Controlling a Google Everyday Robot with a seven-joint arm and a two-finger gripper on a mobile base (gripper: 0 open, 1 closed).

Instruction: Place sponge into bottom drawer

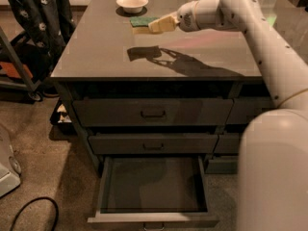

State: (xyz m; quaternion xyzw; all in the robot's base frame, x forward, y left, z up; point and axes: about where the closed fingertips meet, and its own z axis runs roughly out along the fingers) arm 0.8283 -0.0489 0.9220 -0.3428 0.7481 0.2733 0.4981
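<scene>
Far left, upper corner: you have a dark jacket (34, 12) hanging beside the tabletop (101, 57). Lower left: a pale white object (6, 163) stands on the carpet, cut off by the frame edge, with a black cable (30, 212) looped just below it.

Upper centre-left: a white bowl (132, 3) sits on the far part of the tabletop. Just right of and below it in the frame you find the sponge (140, 21), green face up with a thin yellow edge showing underneath. Its shadow (143, 53) falls on the tabletop well apart from it, so log the sponge as lifted off the surface, near the bowl but not touching it.

Centre, lower half: left column of three drawers. The top drawer (153, 112) and middle drawer (153, 143) are pushed in, each with a small pull handle. The bottom drawer (144, 219) is pulled fully out toward the lower edge of the frame, its dark floor in view.

Upper centre: the end effector (153, 26) points left, its beige fingers pressed onto the right end of the sponge, pinching it above the tabletop.

Right side: the white arm (269, 57) runs from the end effector down the right edge, its bulky lower segment covering part of the right column of drawers (243, 110).
</scene>
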